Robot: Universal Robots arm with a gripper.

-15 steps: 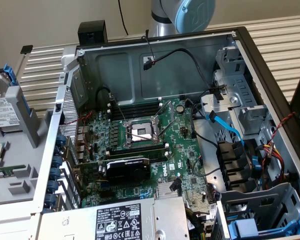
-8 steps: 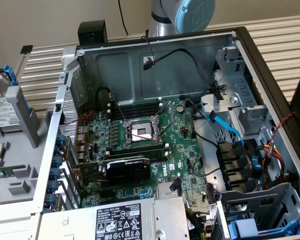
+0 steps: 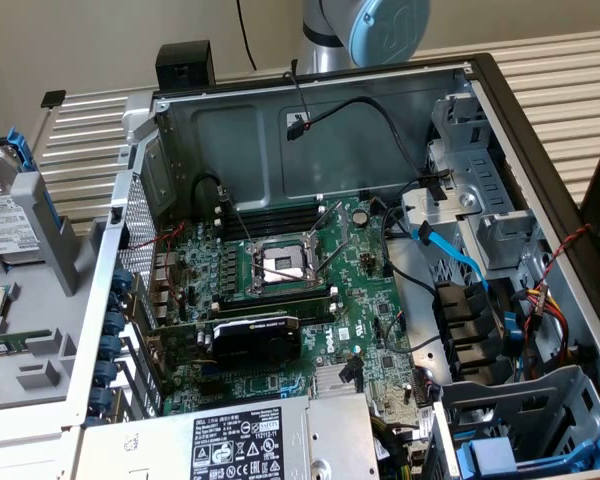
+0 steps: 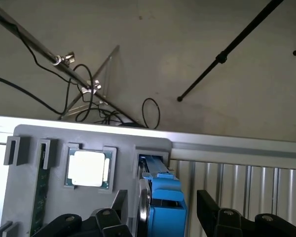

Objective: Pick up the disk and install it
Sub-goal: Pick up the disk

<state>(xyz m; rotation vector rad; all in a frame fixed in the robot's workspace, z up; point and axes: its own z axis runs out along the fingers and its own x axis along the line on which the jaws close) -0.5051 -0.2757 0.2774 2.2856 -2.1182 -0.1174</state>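
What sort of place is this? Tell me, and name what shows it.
Probably a robotics lab bench for PC assembly: an open computer case, a grey parts holder with the disk, a robot arm.

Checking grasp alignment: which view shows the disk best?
The wrist view: the disk stands edge-on, seen between the open fingers. The exterior view shows part of its labelled face, cut off at the exterior view's left edge.
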